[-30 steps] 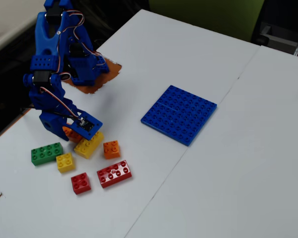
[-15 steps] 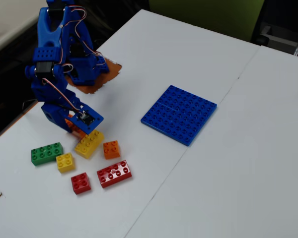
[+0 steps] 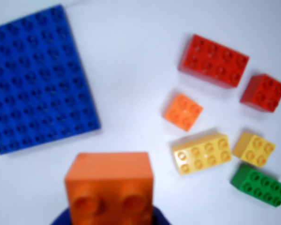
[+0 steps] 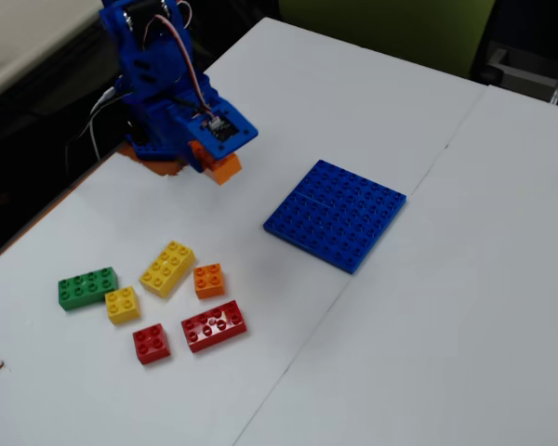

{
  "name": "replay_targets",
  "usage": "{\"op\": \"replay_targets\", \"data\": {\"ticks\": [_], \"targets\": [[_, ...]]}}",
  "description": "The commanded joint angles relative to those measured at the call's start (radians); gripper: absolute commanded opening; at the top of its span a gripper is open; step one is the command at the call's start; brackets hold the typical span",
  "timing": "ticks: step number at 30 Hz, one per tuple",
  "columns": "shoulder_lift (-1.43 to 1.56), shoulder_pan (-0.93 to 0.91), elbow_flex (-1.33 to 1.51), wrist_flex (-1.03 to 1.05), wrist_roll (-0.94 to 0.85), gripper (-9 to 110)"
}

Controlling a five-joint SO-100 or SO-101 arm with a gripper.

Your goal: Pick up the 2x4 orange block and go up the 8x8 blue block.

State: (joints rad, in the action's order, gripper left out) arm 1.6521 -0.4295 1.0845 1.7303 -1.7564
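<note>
The 2x4 orange block (image 3: 110,187) fills the bottom centre of the wrist view, held between my blue jaws and lifted off the table. In the fixed view it (image 4: 223,167) sticks out under my gripper (image 4: 216,160) at the upper left, above the white table. The 8x8 blue block (image 3: 37,77) lies flat at the upper left of the wrist view; in the fixed view it (image 4: 336,214) lies at the centre, to the right of my gripper and apart from it.
Loose bricks lie on the table (image 4: 465,307): a red 2x4 (image 4: 214,326), a red 2x2 (image 4: 151,343), a small orange 2x2 (image 4: 208,280), a yellow 2x4 (image 4: 167,268), a yellow 2x2 (image 4: 122,304), a green 2x4 (image 4: 87,287). The table's left edge runs near the arm base (image 4: 153,84).
</note>
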Motion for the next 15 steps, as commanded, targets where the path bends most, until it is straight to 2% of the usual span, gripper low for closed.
{"op": "replay_targets", "data": {"ticks": [1,6,12,15], "targets": [[-0.026,0.121,-0.192,0.011,0.069,0],[-0.163,0.249,-0.408,0.012,0.083,0],[-0.311,0.344,-0.525,-0.002,0.092,0],[-0.413,0.374,-0.588,-0.035,0.155,0]]}}
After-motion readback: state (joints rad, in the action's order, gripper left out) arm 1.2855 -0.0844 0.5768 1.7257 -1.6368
